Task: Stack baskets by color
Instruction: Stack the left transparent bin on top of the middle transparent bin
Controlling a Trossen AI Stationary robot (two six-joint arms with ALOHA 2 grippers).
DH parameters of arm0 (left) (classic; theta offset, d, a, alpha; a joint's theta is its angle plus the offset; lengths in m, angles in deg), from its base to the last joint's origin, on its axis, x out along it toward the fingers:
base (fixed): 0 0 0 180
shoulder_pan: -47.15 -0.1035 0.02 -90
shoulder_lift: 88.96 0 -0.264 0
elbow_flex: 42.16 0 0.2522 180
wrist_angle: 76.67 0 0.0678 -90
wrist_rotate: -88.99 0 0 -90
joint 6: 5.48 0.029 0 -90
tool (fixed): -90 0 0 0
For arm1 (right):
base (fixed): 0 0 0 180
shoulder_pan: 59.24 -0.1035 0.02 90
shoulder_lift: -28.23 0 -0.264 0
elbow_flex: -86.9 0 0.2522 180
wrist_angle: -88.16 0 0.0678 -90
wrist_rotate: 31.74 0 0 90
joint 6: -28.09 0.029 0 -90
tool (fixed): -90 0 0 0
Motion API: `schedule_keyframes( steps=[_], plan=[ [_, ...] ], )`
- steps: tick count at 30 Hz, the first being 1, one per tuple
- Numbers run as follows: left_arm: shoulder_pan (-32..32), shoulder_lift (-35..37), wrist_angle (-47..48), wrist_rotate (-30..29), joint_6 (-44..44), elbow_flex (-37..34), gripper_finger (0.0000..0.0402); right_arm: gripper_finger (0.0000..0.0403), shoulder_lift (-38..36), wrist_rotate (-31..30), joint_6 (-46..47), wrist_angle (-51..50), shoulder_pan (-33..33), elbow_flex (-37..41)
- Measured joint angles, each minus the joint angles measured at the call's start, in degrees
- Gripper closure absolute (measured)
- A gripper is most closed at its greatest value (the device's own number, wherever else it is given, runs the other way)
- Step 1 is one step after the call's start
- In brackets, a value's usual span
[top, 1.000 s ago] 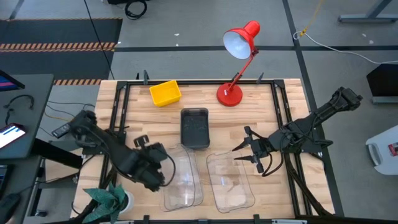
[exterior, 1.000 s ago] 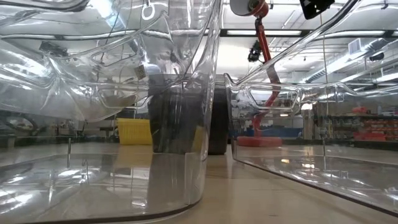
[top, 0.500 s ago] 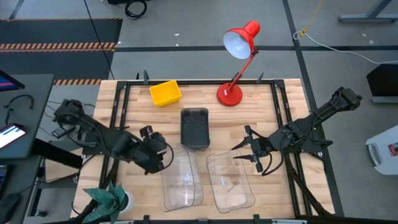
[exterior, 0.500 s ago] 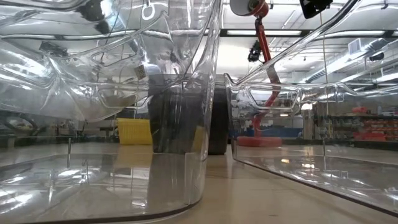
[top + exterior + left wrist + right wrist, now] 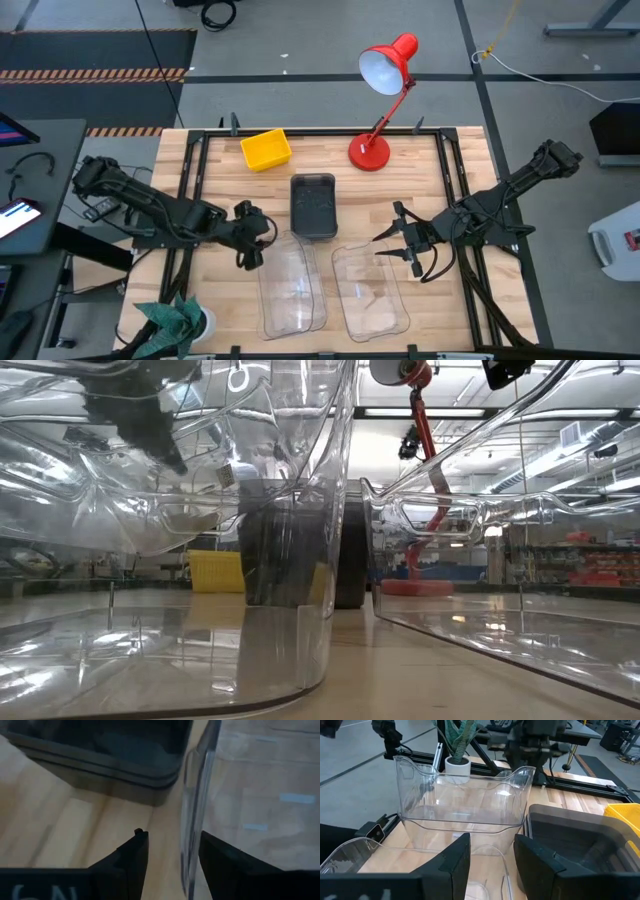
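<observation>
Two clear baskets (image 5: 292, 285) sit nested at the near middle, and a single clear basket (image 5: 370, 292) lies to their right. A smoky-grey basket (image 5: 313, 205) stands behind them and a yellow basket (image 5: 265, 150) at the far left. My left gripper (image 5: 262, 240) is open at the nested pair's far left corner. In the left wrist view (image 5: 170, 857) the clear wall's edge (image 5: 196, 805) runs up ahead of the gap, with the grey basket (image 5: 125, 750) beyond. My right gripper (image 5: 398, 245) hangs open just right of the single clear basket's far end.
A red desk lamp (image 5: 380, 100) stands at the far edge, its base (image 5: 367, 152) on the table right of the yellow basket. A potted plant (image 5: 180, 318) sits at the near left corner. Black rails (image 5: 190, 180) frame the tabletop.
My left gripper has gone from the left side of the nested clear baskets toward the table's far edge and a little right, ending at their far left corner. Its elbow has drawn back toward the left. The baskets have stayed where they were.
</observation>
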Motion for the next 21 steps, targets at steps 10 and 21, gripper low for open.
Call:
schedule_keyframes(
  steps=[10,21],
  plan=[
    [-2.05,-0.17,-7.71,8.51,-2.32,-2.57,0.027,0.0247,0.0,0.0,-0.01,0.11,0.01,0.0],
    [-1.97,-1.01,-7.0,8.49,-2.47,-2.5,0.0371,0.0247,0.0,-0.02,-0.02,0.43,0.01,0.0]
  ],
)
